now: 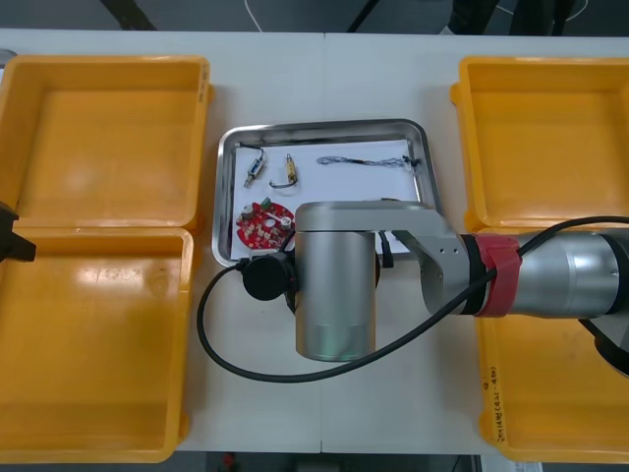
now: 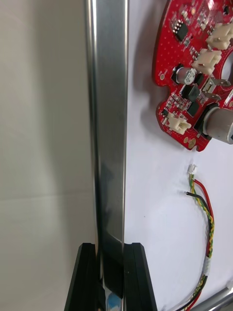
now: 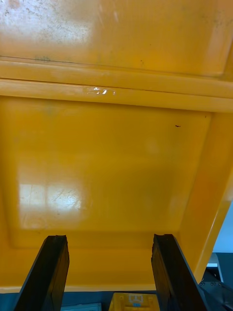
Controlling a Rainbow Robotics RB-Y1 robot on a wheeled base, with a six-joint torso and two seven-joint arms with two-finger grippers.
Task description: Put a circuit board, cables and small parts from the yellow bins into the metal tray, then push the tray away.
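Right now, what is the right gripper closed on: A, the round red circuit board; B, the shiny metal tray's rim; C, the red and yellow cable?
B: the right gripper grips the shiny metal tray by its rim, which sits between the black fingers.

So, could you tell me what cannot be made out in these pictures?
- Front view: the right arm's silver wrist hides the near rim of the shiny metal tray.
- Right wrist view: the right gripper is shut on that rim; edges cut off the round red circuit board and the twisted red and yellow cable.
- Front view: small metal parts too small to identify.
- Left wrist view: edges crop the yellow bin under the open left gripper.
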